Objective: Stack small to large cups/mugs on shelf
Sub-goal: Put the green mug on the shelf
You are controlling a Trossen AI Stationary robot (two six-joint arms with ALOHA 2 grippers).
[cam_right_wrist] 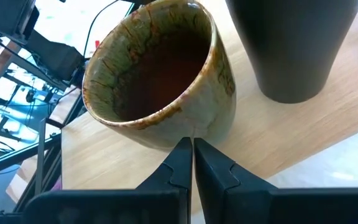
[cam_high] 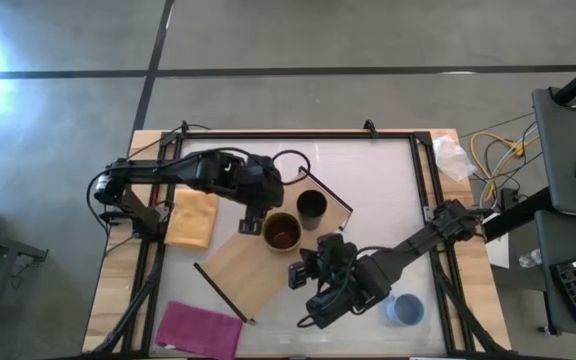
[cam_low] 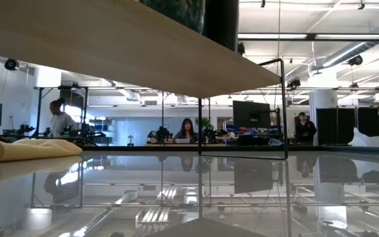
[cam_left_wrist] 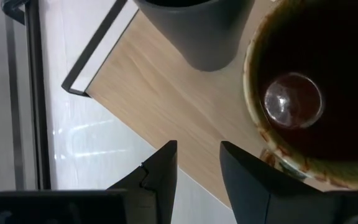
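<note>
The light-wood shelf (cam_high: pixel 240 268) lies slantwise on the table, standing on its black end rails (cam_low: pixel 242 108). On its far-right half stand the mustard-brown mug (cam_high: pixel 281 232) and the narrow black cup (cam_high: pixel 311 207), both upright and side by side. The light blue-grey mug (cam_high: pixel 405 310) stands on the table near the right near corner. My left gripper (cam_left_wrist: pixel 197 163) is open, over the shelf's left edge beside the brown mug (cam_left_wrist: pixel 303 93). My right gripper (cam_right_wrist: pixel 191 155) is shut, its tips near the brown mug. My right gripper comes slanting from the near right, with its shut fingertips (cam_right_wrist: pixel 180 157) close to the brown mug (cam_right_wrist: pixel 194 127). Whether they touch it, I cannot tell. The mug stands upright on the shelf.
An orange cloth (cam_high: pixel 192 217) lies left of the shelf and a magenta cloth (cam_high: pixel 198 328) at the near edge. A black frame (cam_high: pixel 423 190) runs round the table. A clear plastic bag (cam_high: pixel 453 158) sits at the far right corner. People sit in the room beyond.
</note>
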